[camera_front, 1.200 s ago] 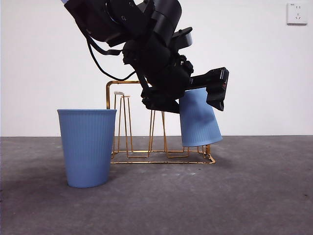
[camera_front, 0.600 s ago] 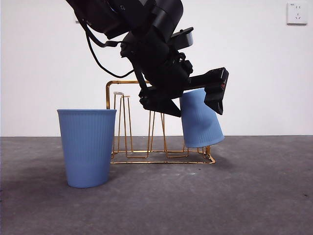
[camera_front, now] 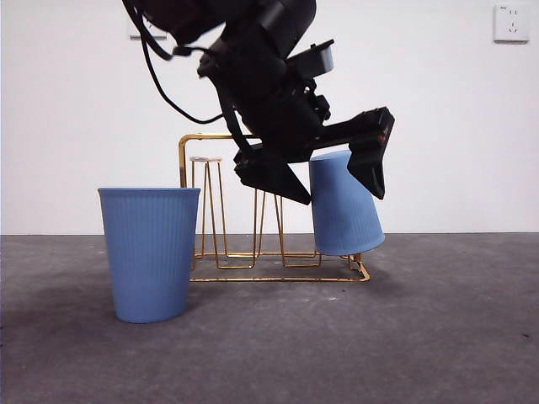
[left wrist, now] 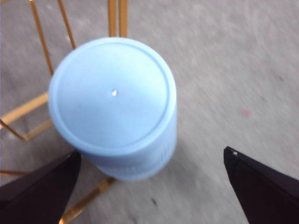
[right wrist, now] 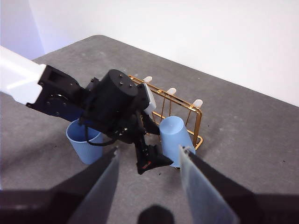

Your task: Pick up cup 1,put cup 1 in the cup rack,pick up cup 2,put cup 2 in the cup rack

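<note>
Gray table [camera_front: 438,337], inverted cup [camera_front: 341,206] on rack [camera_front: 278,261], below open left tool [camera_front: 333,181]

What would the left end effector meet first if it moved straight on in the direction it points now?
Probably the upturned bottom of the inverted blue cup on the cup rack. The left end effector is open above it, with the cup sitting off-center between the jaws.

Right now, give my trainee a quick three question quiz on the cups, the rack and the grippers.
1. True or false: the left gripper is clamped on the upside-down cup.
2. The upright cup stands: A) on the cup rack, B) on the table, C) in the right gripper.
3. Fill in: the upside-down cup sits ___ on the rack.

Key: 1 false, the jaws are spread. 2 B. 3 tilted.
</note>
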`<control>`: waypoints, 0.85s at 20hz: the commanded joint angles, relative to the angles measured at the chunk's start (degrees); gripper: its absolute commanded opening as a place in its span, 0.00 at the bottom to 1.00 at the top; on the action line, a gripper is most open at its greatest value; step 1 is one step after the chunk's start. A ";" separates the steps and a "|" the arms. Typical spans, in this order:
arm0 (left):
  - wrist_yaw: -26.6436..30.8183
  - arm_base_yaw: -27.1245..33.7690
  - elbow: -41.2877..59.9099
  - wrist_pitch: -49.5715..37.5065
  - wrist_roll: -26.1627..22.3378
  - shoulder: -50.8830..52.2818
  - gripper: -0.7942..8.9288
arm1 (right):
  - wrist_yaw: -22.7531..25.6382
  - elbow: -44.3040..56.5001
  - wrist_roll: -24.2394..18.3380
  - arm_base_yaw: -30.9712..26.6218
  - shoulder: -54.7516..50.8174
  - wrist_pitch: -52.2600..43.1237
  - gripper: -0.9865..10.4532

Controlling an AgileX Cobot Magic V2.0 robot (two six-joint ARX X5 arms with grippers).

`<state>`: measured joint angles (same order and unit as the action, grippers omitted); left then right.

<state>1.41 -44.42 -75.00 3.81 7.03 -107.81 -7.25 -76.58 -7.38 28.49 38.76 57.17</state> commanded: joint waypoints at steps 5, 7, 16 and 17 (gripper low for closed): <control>-0.37 0.07 1.73 6.34 3.50 2.64 0.63 | 0.20 0.35 -0.63 0.00 0.09 -0.72 0.28; -0.35 0.09 1.73 6.43 3.45 3.15 0.63 | 0.20 0.35 -0.74 0.00 0.09 -0.83 0.28; -0.37 0.28 1.73 2.54 2.89 3.23 0.63 | 0.20 0.35 -0.76 0.00 0.09 -0.83 0.28; -0.44 0.28 1.73 1.42 3.17 3.23 0.63 | 0.17 0.35 -0.76 0.00 0.09 -0.83 0.28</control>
<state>1.02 -44.25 -73.87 6.50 9.74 -104.60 -7.25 -76.58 -7.57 28.49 38.79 56.99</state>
